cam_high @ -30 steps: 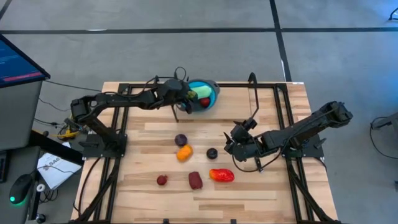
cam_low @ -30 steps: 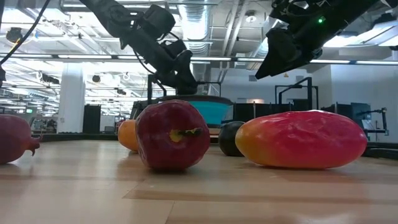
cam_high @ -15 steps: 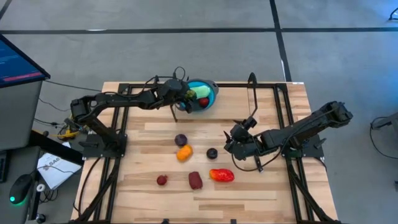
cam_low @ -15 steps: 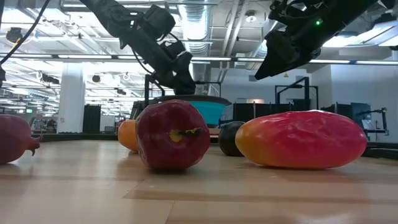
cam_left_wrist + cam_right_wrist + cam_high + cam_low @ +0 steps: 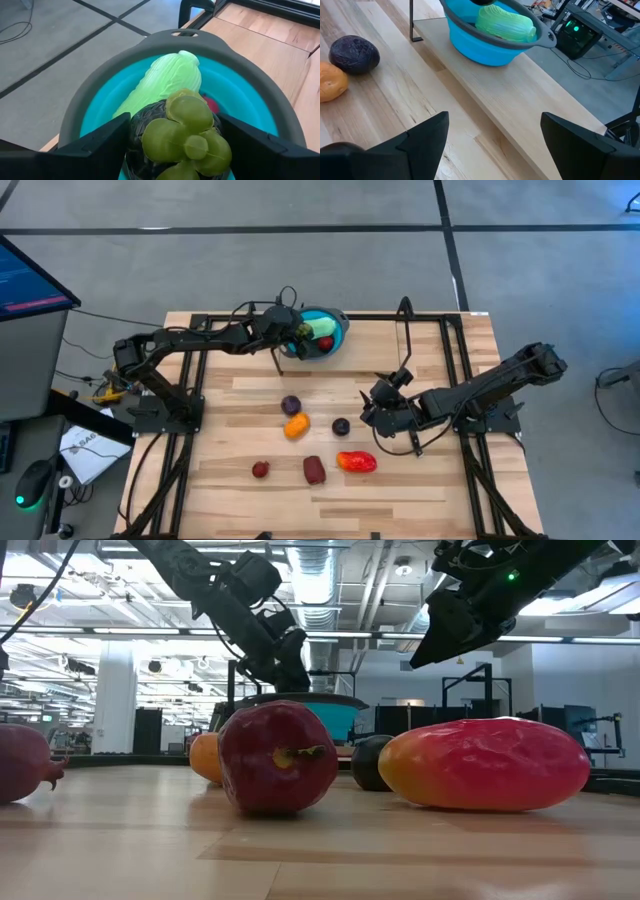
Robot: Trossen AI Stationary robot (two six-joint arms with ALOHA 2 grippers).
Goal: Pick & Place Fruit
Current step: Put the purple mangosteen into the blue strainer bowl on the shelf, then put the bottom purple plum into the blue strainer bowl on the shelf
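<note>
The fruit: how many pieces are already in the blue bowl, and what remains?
Done: a pale green piece and a red one lie in the blue bowl. In hand: the left gripper holds an olive piece over it. Left: six pieces on the table; the open right gripper hovers nearby.

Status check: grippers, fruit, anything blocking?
Left gripper holding olive fruit over blue bowl. Right gripper open, near black fruit. Nothing blocking.

Glossy red-orange fruit (image 5: 487,763), pale planked wood table (image 5: 420,480), smooth blue bowl (image 5: 480,42)
</note>
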